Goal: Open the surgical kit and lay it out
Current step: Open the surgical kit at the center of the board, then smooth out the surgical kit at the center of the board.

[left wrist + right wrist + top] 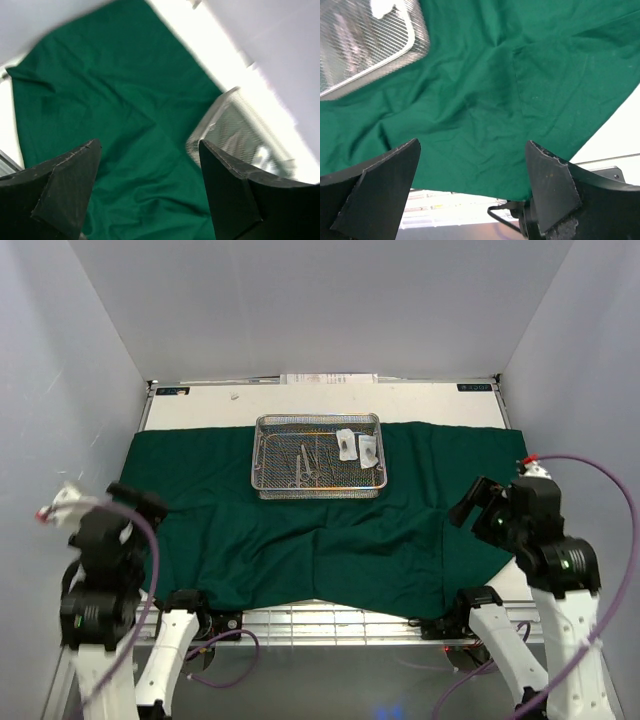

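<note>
The left arm [95, 670] and right arm [575, 665] have white links with black joint housings. A purple cable [580, 457] runs along each. Black wedge-shaped fingers [550, 190] show chipped, greyish edges.

Your top view looks down from high above the near edge of the bench [200, 402], far enough back to hold all of it, with the wire-mesh tray [320, 455] at upper centre. Your left wrist view sits close over the green cloth [115, 100], near-left of the tray, facing it past the left claw [147, 145]. Your right wrist view looks from near-right of the tray past the right claw [472, 142]. All three views share the tray and the cloth.
</note>
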Motion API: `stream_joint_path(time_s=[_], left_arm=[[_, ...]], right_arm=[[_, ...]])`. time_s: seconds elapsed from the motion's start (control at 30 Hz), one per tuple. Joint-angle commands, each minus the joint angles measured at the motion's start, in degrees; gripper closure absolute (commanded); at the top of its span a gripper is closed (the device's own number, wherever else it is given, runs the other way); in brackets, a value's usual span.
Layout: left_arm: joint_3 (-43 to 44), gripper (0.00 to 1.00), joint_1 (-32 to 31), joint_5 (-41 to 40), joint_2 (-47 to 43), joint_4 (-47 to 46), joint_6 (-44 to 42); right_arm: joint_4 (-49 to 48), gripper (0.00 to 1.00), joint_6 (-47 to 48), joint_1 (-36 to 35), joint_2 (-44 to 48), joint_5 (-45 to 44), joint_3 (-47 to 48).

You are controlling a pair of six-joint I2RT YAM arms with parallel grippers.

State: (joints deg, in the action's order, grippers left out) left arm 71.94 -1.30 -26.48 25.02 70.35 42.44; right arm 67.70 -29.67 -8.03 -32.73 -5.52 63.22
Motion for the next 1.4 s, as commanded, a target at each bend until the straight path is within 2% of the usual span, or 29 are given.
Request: stream_joint_path(time_s=[0.0,0.07,0.2,0.23,0.33,0.37,0.43,0.47,0.6,0.7,0.83,0.97,1.1,1.37], left_arm=[[-6.5,0.10,-0.2,3.5,15.8,-9.0,-1.3],[-9.0,0.04,-0.2,5.2,21.7,-12.8,-0.9],[-10.1,0.04,-0.4,4.4,36.0,-25.0,-1.4],[-9.7,0.04,-0.4,4.4,41.9,-26.7,-1.3],[-6.5,0.04,0.0,4.9,51.1,-33.2,-2.5],[-5.5,0.04,0.2,4.7,57.2,-34.6,-3.1],[-0.5,0.05,1.2,5.9,63.7,-36.6,-3.9],[1.6,0.05,3.0,6.7,70.1,-36.8,-4.3],[13.9,0.05,6.9,8.2,82.5,-36.9,-4.9],[18.9,0.05,9.5,10.0,89.6,-37.3,-4.7],[27.2,0.07,11.7,10.0,96.8,-37.3,-5.6],[31.0,0.08,12.5,9.4,101.2,-37.1,-5.9],[33.4,0.09,12.5,8.0,104.7,-36.9,-6.8],[36.3,0.15,12.6,7.1,108.2,-38.6,-10.4]], right_arm=[[-7.1,0.10,-0.3,-0.4,-6.5,1.0,-2.4],[-9.0,0.10,-0.8,-0.3,-12.2,-0.3,-2.4],[-15.6,0.10,-0.8,0.1,-22.4,-4.1,-1.6],[-16.9,0.09,-1.1,1.0,-26.6,-4.6,-1.5],[-21.8,0.08,-1.5,3.4,-35.4,-4.1,-0.5],[-23.1,0.07,-1.7,4.0,-37.7,-3.9,0.2],[-26.3,0.01,-2.0,5.3,-44.2,-5.1,2.9],[-27.3,0.05,-2.0,5.7,-46.4,-5.5,4.1],[-30.9,0.10,-1.9,7.3,-57.4,-7.0,9.2],[-33.2,0.15,-1.4,10.6,-61.9,-7.2,12.5],[-34.0,0.15,0.0,12.2,-69.9,-10.8,17.3],[-35.3,0.16,1.4,13.2,-75.0,-12.5,22.7],[-35.6,0.16,4.2,14.0,-81.2,-15.0,27.6],[-39.2,0.20,10.9,15.9,-87.9,-12.5,32.8]])
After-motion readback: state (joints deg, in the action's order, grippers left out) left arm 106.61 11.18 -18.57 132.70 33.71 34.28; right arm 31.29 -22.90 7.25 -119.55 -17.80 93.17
